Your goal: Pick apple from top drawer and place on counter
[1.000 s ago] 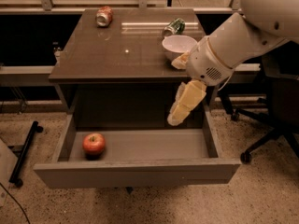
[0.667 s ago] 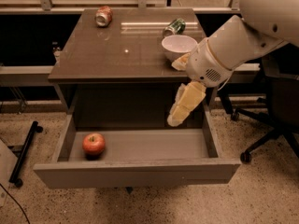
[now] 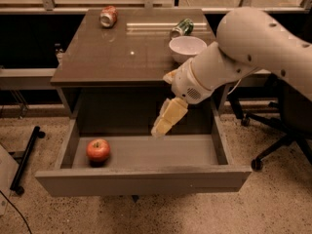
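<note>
Approach step in hand. The apple (image 3: 98, 150) lies untouched in the open drawer (image 3: 141, 179), near its left wall. The gripper (image 3: 161, 128) hangs over the drawer's middle, at the apple's 2 o'clock, well apart. The jaws are fully open. Next move, likely: travel toward 8 o'clock and descend over the apple.

My gripper (image 3: 162, 125) was pale yellow where it hung above the middle of the drawer (image 3: 141, 179), and my arm (image 3: 253, 48) was white. The drawer was plain grey inside and out. The apple (image 3: 98, 150) was red with a yellowish patch. The counter (image 3: 122, 57) was glossy brown-grey. The bowl (image 3: 187, 48) was white. The red can (image 3: 108, 16) had silver ends, and the green can (image 3: 182, 27) had pale markings. The floor (image 3: 273, 204) was speckled beige.
</note>
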### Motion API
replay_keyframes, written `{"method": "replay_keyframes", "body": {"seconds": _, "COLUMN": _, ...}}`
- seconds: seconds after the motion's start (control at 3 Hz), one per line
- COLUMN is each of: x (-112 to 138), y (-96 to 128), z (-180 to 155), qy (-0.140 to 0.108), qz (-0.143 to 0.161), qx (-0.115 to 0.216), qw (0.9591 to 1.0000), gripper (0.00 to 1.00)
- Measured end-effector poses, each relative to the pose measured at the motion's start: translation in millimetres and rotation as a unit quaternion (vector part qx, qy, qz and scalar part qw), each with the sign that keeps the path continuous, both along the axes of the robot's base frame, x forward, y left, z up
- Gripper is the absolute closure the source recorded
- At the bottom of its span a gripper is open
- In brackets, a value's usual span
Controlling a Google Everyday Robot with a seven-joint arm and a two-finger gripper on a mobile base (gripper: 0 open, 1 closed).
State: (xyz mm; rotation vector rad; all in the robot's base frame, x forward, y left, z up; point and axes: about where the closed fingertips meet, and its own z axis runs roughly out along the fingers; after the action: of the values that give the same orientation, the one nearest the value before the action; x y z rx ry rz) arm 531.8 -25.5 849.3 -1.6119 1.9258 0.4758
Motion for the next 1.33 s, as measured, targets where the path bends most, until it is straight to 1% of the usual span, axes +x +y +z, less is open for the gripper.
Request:
{"method": "replay_keyframes", "body": {"seconds": 0.33, "x": 18.4, "y": 31.8, "z": -39.5, "qy": 0.007, "qz": 0.004, "qx": 0.012, "qw": 0.9999, "gripper": 0.00}}
{"method": "replay_keyframes", "body": {"seconds": 0.67, "x": 36.9, "y": 74.8, "z": -84.4, "qy": 0.013, "qz": 0.014, "qx": 0.041, "qw": 0.9990, "gripper": 0.00}}
{"method": "replay_keyframes", "body": {"seconds": 1.0, "x": 45.6, "y": 107.2, "z": -113.7, "qy": 0.019, "qz": 0.023, "qx": 0.068, "qw": 0.9973, "gripper": 0.00}}
{"method": "replay_keyframes", "body": {"seconds": 1.33, "x": 48.2, "y": 140.9, "z": -137.2, "qy": 0.030, "qz": 0.037, "qx": 0.094, "qw": 0.9945, "gripper": 0.00}}
